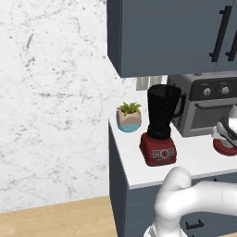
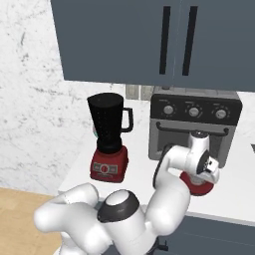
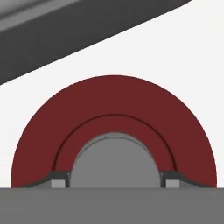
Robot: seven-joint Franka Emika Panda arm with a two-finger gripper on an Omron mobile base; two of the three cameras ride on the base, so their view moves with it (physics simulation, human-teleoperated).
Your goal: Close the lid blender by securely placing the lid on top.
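Observation:
The blender stands on the white counter: a dark jar with an open top on a boxy red base, also seen from the other side as the blender. The red lid lies flat on the counter in front of the toaster oven, to the blender's right, and shows too as the lid and the lid. My gripper is down on it, with a fingertip against each side of the grey centre cap. The gripper points down at the counter.
A grey toaster oven with knobs stands right behind the lid. A small potted plant sits at the counter's back left corner. Dark wall cabinets hang above the blender and oven. The counter's left edge ends just beyond the blender.

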